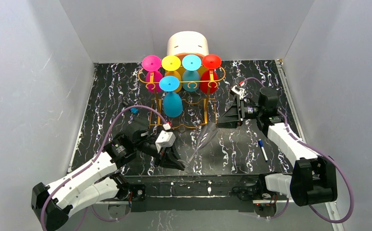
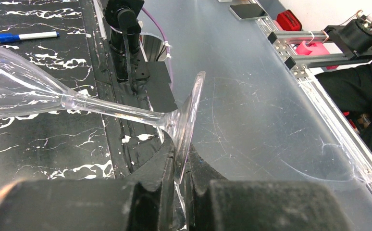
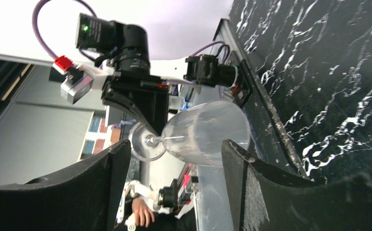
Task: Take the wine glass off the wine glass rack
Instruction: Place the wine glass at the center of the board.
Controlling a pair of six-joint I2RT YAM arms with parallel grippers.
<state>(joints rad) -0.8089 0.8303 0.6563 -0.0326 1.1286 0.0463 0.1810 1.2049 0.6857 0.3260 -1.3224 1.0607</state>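
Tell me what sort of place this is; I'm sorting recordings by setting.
Likely a robot lab test cell: grey walls box in a black marbled table holding a wine glass rack; aluminium framing stands outside.

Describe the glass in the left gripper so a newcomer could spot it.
Find the orange-gold wine glass rack at the back of the black marbled table, hung with coloured glasses. Toward the near edge, the left gripper pinches the foot of a wine glass held sideways. It is clear and off the rack.
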